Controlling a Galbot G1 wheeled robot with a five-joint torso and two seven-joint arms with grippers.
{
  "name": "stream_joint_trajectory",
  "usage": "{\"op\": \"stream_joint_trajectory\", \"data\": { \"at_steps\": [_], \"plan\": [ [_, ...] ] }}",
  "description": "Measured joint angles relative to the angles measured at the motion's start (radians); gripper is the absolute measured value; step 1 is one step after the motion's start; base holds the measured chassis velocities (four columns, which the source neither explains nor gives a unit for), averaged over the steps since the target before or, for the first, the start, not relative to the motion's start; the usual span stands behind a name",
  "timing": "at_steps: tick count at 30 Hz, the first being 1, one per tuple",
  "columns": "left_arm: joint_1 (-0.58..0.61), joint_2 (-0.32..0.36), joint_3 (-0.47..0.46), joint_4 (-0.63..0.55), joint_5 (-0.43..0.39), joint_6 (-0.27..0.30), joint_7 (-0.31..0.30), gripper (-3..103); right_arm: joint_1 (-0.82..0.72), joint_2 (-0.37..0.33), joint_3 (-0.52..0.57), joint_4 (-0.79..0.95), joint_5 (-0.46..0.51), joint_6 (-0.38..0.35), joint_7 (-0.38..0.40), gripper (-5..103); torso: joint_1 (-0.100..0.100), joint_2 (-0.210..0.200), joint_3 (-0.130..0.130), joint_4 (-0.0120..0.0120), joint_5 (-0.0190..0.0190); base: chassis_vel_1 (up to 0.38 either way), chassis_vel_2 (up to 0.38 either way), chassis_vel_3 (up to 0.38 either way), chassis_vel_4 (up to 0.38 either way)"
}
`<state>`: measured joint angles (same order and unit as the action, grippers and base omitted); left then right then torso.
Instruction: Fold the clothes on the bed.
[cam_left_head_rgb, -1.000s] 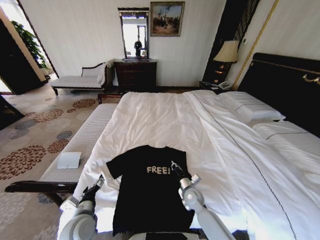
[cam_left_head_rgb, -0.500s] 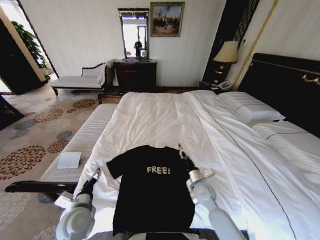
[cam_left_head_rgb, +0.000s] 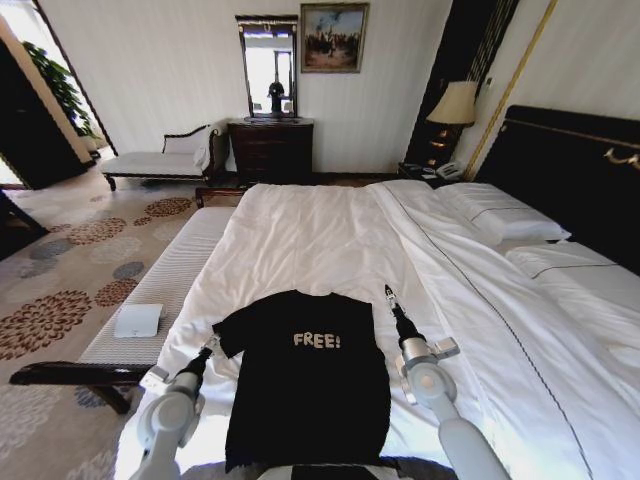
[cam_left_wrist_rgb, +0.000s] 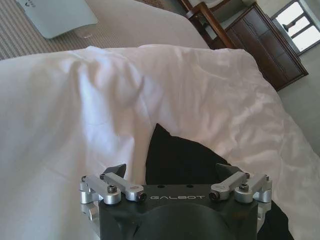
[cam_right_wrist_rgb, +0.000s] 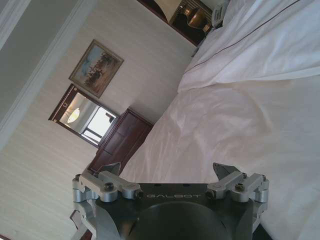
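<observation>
Here, on the near end of the bed (cam_left_head_rgb: 330, 240), the T-shirt (cam_left_head_rgb: 305, 385) lies flat and face up, its white "FREE!" lettering readable, collar pointing toward the far wall and hem toward me. The white duvet (cam_left_head_rgb: 300, 250) is bare around it on every side.

My left gripper (cam_left_head_rgb: 213, 343) hangs just off the shirt's left sleeve, near the bed's left edge, its fingers set apart with nothing between them. In the left wrist view the same gripper (cam_left_wrist_rgb: 172, 172) shows both fingers spread wide over the duvet, with the pointed black tip of the sleeve (cam_left_wrist_rgb: 165, 150) lying just ahead of them, not touched.

My right gripper (cam_left_head_rgb: 388, 294) stands beside the shirt's right shoulder, over bare duvet, pointing away toward the far wall. In the right wrist view that gripper (cam_right_wrist_rgb: 170, 172) also has its fingers parted and empty, facing the white bedding and the wall.

Beyond the shirt, pillows (cam_left_head_rgb: 500, 215) rest against the dark headboard (cam_left_head_rgb: 570, 170) on the bed's right. A striped bench (cam_left_head_rgb: 160, 290) runs along the bed's left side, with a white tray (cam_left_head_rgb: 138, 320) on it.
</observation>
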<state>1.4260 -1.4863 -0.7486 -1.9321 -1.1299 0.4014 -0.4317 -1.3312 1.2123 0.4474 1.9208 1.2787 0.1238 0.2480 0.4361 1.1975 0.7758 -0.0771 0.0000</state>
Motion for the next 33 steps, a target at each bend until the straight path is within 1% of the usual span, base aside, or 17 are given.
{"op": "stream_joint_trajectory", "data": {
  "at_steps": [4,5,8,10,11,13,14,17,18,20,21,23,26,29,31,32,33],
  "plan": [
    [-0.044,-0.009,0.007,0.061,-0.004,0.0,-0.001,100,0.01,0.006,0.006,-0.012,-0.01,-0.003,-0.002,100,0.0,0.0,0.0,0.0,0.0,0.0,0.0,0.0,0.0],
    [-0.056,-0.012,0.01,0.077,-0.004,0.0,-0.001,103,0.014,0.006,0.008,-0.016,-0.01,-0.004,-0.002,100,0.0,0.0,0.0,0.0001,-0.0001,0.0,0.0,0.0,0.0],
    [-0.077,-0.017,0.019,0.102,-0.003,0.0,-0.001,100,0.018,0.002,0.01,-0.025,-0.01,-0.005,-0.002,100,0.0,0.0,0.0,0.0,0.0001,0.0,0.0,0.0,0.0],
    [-0.09,-0.025,0.033,0.125,0.003,0.0,0.002,90,0.023,0.0,0.012,-0.033,-0.01,-0.007,-0.002,100,0.0,0.0,0.0,-0.0001,0.0,0.0,0.0,0.0,0.0],
    [-0.091,-0.027,0.035,0.129,0.005,0.0,0.004,90,0.025,0.0,0.013,-0.034,-0.009,-0.008,-0.002,100,0.0,0.0,0.0,-0.0002,0.0,0.0,0.0,0.0,0.0],
    [-0.094,-0.036,0.038,0.139,0.009,-0.001,0.007,80,0.029,0.0,0.017,-0.037,-0.007,-0.008,-0.002,100,0.0,0.0,0.0,0.0,0.0001,0.0,0.0,0.0,0.0],
    [-0.094,-0.036,0.038,0.139,0.009,-0.001,0.007,80,0.029,0.0,0.017,-0.037,-0.007,-0.008,-0.002,100,0.0,0.0,0.0,0.0,0.0001,0.0,0.0,0.0,0.0],
    [-0.109,-0.051,0.036,0.16,0.017,-0.012,0.012,62,0.035,-0.008,0.03,-0.044,0.005,-0.011,-0.002,100,0.0,0.0,0.0,0.0,-0.0002,0.0,0.0,0.0,0.0],
    [-0.109,-0.051,0.036,0.16,0.017,-0.012,0.012,62,0.035,-0.008,0.03,-0.044,0.005,-0.011,-0.002,100,0.0,0.0,0.0,0.0,-0.0002,0.0,0.0,0.0,0.0],
    [-0.111,-0.055,0.033,0.16,0.019,-0.017,0.014,52,0.035,-0.012,0.037,-0.046,0.01,-0.012,-0.002,100,0.0,0.0,0.0,0.0,0.0,0.0,0.0,0.0,0.0],
    [-0.111,-0.056,0.032,0.16,0.019,-0.018,0.015,52,0.035,-0.013,0.04,-0.047,0.012,-0.012,-0.002,100,0.0,0.0,0.0,0.0,0.0,0.0,0.0,0.0,0.0],
    [-0.11,-0.057,0.028,0.161,0.022,-0.023,0.02,41,0.031,-0.015,0.045,-0.049,0.014,-0.012,-0.003,100,0.0,0.0,0.0,0.0,0.0,0.0,0.0,0.0,0.0],
    [-0.112,-0.057,0.025,0.168,0.026,-0.028,0.021,36,0.028,-0.015,0.045,-0.051,0.014,-0.012,-0.004,100,0.0,0.0,0.0,0.0001,-0.0002,0.0,0.0,0.0,0.0],
    [-0.116,-0.056,0.022,0.169,0.029,-0.041,0.027,25,0.027,-0.014,0.043,-0.052,0.013,-0.012,-0.004,100,0.0,0.0,0.0,0.0,0.0,0.0,0.0,0.0,0.0],
    [-0.112,-0.056,0.022,0.164,0.044,-0.055,0.038,14,0.028,-0.014,0.039,-0.053,0.009,-0.012,-0.004,100,0.0,0.0,0.0,-0.0001,-0.0001,0.0,0.0,0.0,0.0],
    [-0.109,-0.056,0.022,0.162,0.046,-0.056,0.04,14,0.029,-0.014,0.038,-0.053,0.008,-0.012,-0.004,100,0.0,0.0,0.0,-0.0001,-0.0001,0.0,0.0,0.0,0.0],
    [-0.096,-0.056,0.022,0.151,0.052,-0.06,0.049,3,0.03,-0.011,0.035,-0.053,0.004,-0.012,-0.004,100,0.0,0.0,0.0,-0.0001,0.0,0.0,0.0,0.0,0.0]
  ]
}}
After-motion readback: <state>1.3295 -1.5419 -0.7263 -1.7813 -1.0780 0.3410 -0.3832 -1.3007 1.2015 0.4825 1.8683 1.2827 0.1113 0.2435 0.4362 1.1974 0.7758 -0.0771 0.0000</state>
